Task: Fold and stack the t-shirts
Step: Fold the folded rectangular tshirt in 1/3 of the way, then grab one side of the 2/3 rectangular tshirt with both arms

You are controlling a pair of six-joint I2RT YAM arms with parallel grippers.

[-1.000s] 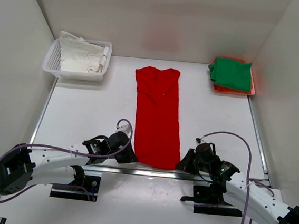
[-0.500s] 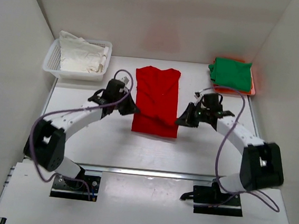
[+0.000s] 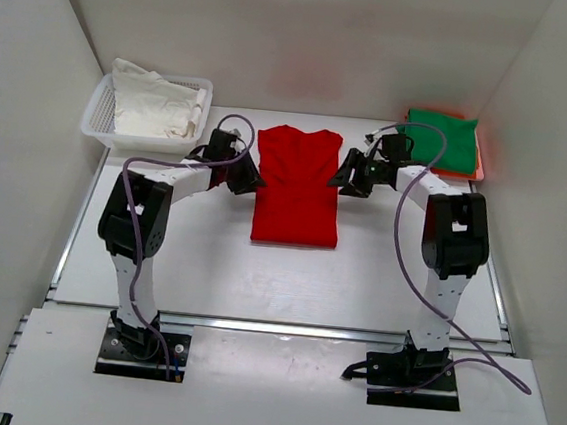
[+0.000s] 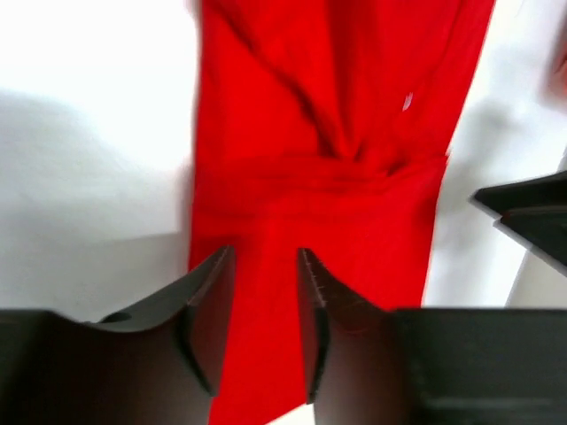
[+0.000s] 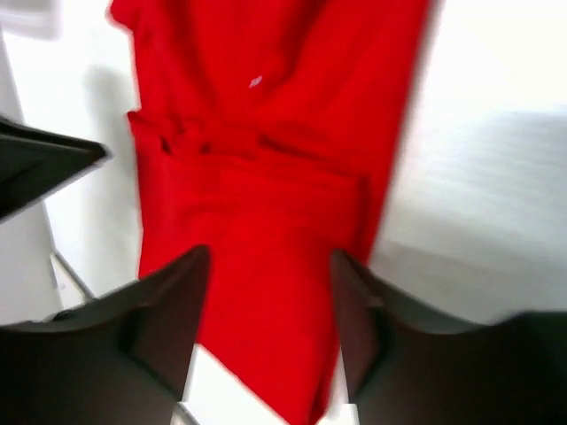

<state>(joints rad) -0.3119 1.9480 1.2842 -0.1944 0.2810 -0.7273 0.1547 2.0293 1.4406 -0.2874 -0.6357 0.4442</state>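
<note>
Top external view: the red shirt point(image 3: 298, 186) lies flat in the far middle of the bench point(image 3: 159, 251), folded into a short, upright rectangle with its collar end toward the back wall. The top layer's edge runs across about the middle. A small white label point(image 4: 407, 102) shows on the cloth beyond that edge.

The left hand point(image 3: 247, 176) sits just beside the shirt's left edge about halfway down, and the right hand point(image 3: 342, 175) sits just beside the right edge opposite it. Both arms are stretched far forward.

In the left wrist view the fingers point(image 4: 208, 305) stand a narrow way apart above the red cloth, gripping nothing. In the right wrist view the fingers point(image 5: 168, 323) stand wider apart, also over the cloth and empty.

At the far right corner the folded green shirt point(image 3: 441, 139) rests on an orange tray point(image 3: 446, 173), well apart from the red one. At the far left a basket point(image 3: 102, 120) holds crumpled white cloth point(image 3: 153, 105).
</note>
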